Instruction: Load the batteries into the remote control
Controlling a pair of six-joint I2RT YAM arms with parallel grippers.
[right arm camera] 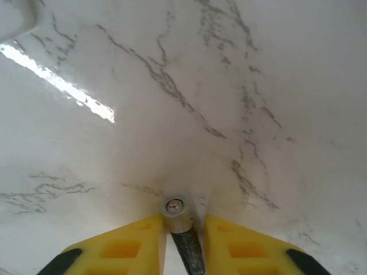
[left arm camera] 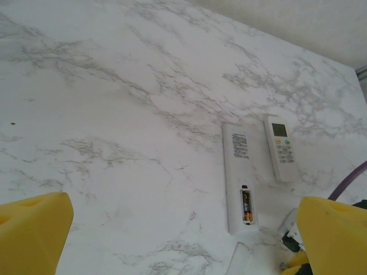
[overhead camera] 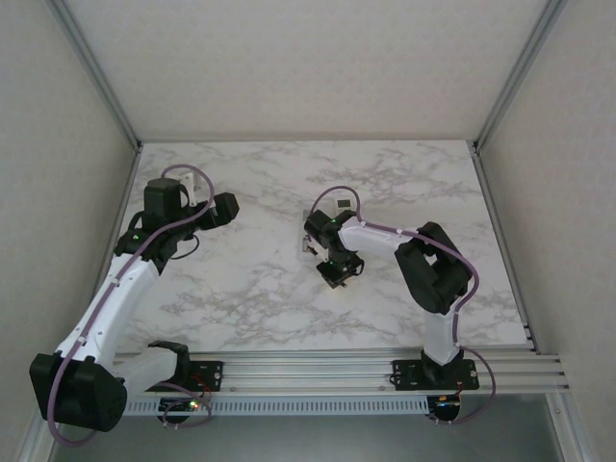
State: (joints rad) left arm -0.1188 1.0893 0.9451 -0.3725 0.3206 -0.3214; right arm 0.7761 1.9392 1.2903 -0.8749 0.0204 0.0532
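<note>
Yellow fingers (right arm camera: pixel 129 243) of the right pincer (right arm camera: pixel 184 220) closely flank a battery (right arm camera: pixel 178 213) mid-worktop (overhead camera: pixel 404 183); clamped or not, I cannot tell. Left pincer (left arm camera: pixel 183 229) gapes empty. Another battery (left arm camera: pixel 246 205) lies in the remote (left arm camera: pixel 237 166).

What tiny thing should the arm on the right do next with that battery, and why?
Probably close firmly on the battery before any lift. It lies on the table between the right gripper's yellow fingers, which flank it closely, though a firm grip isn't evident. The remote control lies back-up, compartment open, with a seated battery inside.
</note>
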